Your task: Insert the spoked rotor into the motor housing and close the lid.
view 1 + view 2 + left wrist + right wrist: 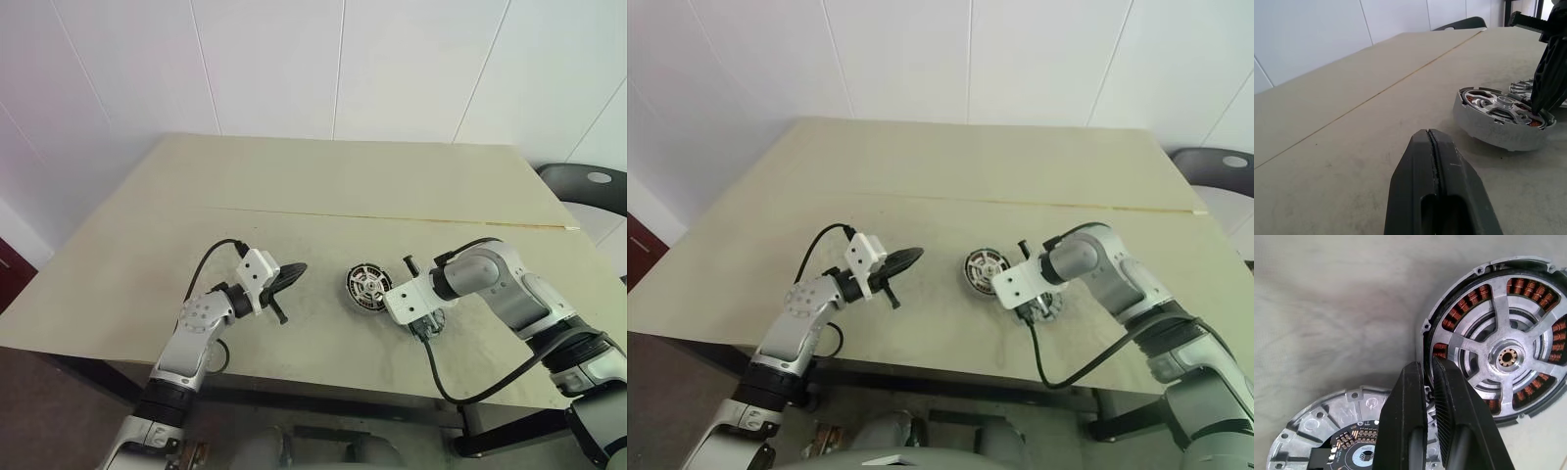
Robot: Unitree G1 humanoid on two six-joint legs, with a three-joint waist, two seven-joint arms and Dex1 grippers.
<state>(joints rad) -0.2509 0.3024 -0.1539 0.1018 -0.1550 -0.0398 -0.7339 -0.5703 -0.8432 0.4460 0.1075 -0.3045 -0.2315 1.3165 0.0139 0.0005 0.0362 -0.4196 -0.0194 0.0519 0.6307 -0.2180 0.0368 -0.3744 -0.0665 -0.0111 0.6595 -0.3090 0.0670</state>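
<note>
The motor housing (1484, 270) lies flat on the table, its coppery windings showing. The spoked rotor (1498, 328) sits inside it, silvery spokes running to a small hub. From the head the housing (367, 287) is at the table's middle front. Beside it, on the right, lies the lid (1327, 416), a ribbed silver disc with a dark circuit centre. My right gripper (1427, 364) points steeply down, its jaws pinched on the housing's rim. My left gripper (1429, 134) hovers level to the left of the housing, shut and holding nothing.
The beige table (294, 196) has a seam running across its middle. A dark chair (588, 181) stands past the far right corner. The front edge runs just below both arms.
</note>
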